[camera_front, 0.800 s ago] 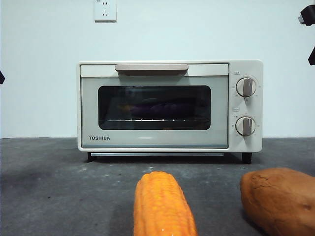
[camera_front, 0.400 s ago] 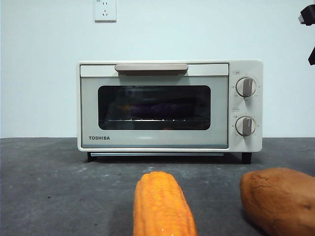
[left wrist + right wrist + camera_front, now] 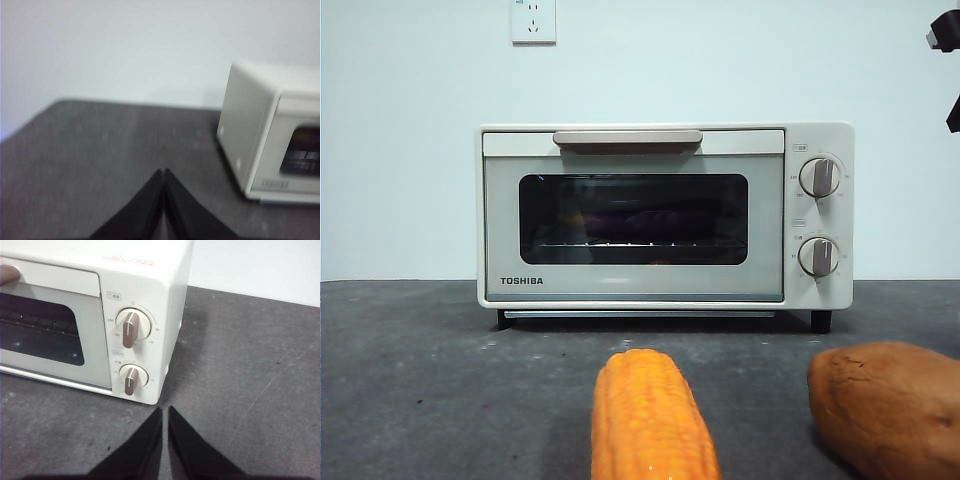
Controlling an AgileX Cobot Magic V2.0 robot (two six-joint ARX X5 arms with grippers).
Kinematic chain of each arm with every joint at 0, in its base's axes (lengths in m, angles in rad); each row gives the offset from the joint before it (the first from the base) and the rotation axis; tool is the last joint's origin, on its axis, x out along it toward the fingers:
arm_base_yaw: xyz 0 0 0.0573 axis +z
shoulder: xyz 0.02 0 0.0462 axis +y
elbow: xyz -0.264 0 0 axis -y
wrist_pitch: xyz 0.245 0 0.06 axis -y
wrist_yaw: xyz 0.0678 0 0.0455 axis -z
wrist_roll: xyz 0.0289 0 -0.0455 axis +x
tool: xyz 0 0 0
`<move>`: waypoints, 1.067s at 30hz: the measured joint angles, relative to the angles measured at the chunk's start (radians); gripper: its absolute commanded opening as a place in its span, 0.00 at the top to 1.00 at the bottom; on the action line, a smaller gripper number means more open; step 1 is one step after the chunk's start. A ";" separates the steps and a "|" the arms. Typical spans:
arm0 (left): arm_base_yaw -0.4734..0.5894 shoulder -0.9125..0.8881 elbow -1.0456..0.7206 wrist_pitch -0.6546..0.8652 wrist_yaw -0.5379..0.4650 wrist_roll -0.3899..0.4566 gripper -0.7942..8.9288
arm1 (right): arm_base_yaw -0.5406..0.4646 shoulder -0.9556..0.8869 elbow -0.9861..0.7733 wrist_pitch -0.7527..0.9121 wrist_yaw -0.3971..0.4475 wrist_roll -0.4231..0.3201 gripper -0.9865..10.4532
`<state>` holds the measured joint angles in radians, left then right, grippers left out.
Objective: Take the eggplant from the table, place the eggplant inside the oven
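A cream toaster oven (image 3: 665, 215) stands at the middle of a dark grey counter (image 3: 420, 380), its door shut. Through the dark glass a long purple shape, the eggplant (image 3: 655, 222), lies on the wire rack inside. At six o'clock, nearest the camera, is an orange corn cob (image 3: 650, 415); at four o'clock, a brown sweet potato (image 3: 885, 405). Over the last second nothing on the counter has moved; only a black arm tip at nine o'clock has slipped out of sight. The left gripper (image 3: 164, 172) hangs above bare counter off the oven's side, fingers pressed together and empty. The right gripper (image 3: 165, 411) hangs near the oven's two knobs (image 3: 131, 327), fingers closed on nothing. The task looks finished, both arms drawn back
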<state>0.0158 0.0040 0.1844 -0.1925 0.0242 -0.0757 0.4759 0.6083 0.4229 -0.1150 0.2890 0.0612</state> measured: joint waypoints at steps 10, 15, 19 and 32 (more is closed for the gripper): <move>0.000 0.000 -0.135 -0.009 0.000 0.000 0.91 | 0.000 0.000 0.000 0.000 0.000 0.000 0.91; 0.000 0.000 -0.153 0.011 0.000 0.003 0.91 | 0.000 0.000 0.000 0.000 0.000 0.000 0.91; 0.001 0.000 -0.154 0.013 0.000 0.004 0.91 | 0.000 0.000 0.000 0.000 0.000 0.000 0.91; 0.002 0.000 -0.154 0.013 0.000 0.004 0.91 | 0.000 0.000 0.000 0.000 0.000 0.000 0.91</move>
<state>0.0174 0.0044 0.0307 -0.1799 0.0242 -0.0715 0.4759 0.6083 0.4229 -0.1150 0.2893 0.0608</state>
